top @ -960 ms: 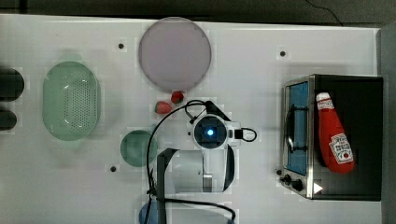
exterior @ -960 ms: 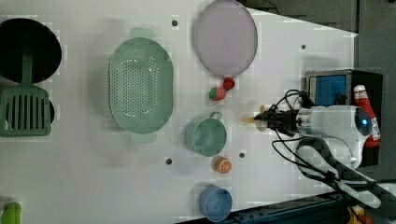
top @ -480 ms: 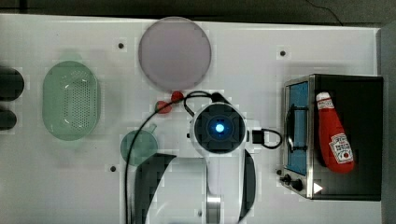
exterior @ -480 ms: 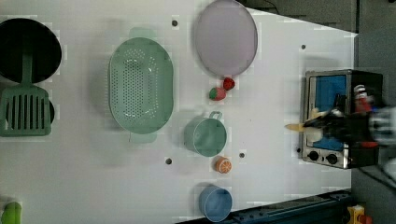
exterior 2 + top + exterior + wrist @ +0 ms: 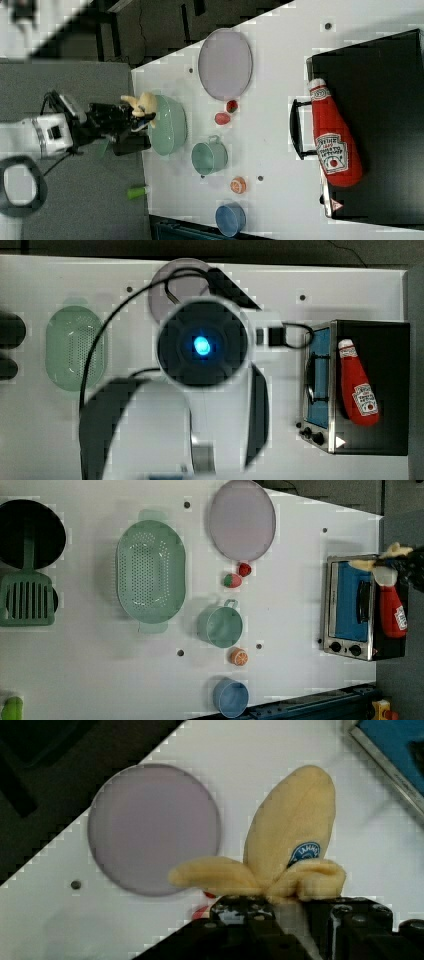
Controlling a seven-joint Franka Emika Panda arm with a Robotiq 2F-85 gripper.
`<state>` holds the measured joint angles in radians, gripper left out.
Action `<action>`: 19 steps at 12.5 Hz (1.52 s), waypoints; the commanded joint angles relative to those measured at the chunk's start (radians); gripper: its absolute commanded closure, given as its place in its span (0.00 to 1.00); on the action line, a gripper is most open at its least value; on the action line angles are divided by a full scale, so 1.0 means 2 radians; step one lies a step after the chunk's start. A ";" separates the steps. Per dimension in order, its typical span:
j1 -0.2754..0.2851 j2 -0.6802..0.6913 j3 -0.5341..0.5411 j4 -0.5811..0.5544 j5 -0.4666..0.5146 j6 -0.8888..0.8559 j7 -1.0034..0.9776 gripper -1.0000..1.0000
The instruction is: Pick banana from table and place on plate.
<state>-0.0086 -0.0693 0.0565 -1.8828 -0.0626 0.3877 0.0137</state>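
One banana held aloft in the tool, one plate bare on the worktop.

In the top view we count one plate (image 5: 165,287) near the worktop's (image 5: 350,290) far edge, half behind the arm. In the left view we count one plate (image 5: 242,520), one basket (image 5: 150,571) and the banana (image 5: 385,560) over the oven (image 5: 350,607). In the right view the tool (image 5: 131,115) clamps the banana (image 5: 141,105) off the worktop's edge. In the wrist view the banana's (image 5: 290,840) long axis points away from the tool (image 5: 280,907), peel flaps spread sideways, beside the plate (image 5: 152,827).
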 commanded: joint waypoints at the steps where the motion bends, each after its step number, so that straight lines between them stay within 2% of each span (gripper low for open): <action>1: 0.011 0.145 0.021 0.062 0.008 -0.012 0.027 0.74; 4: 0.014 0.262 0.025 0.176 0.008 -0.003 0.027 0.74; 7: 0.017 0.350 0.026 0.248 0.007 0.019 0.027 0.74; 12: 0.020 0.422 0.026 0.264 0.006 0.128 0.027 0.74; 13: 0.020 0.429 0.026 0.263 0.006 0.148 0.027 0.70; 19: 0.021 0.437 0.020 0.262 0.005 0.156 0.027 0.03</action>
<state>0.0291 0.8623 0.1114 -1.3984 -0.0671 0.6943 0.0464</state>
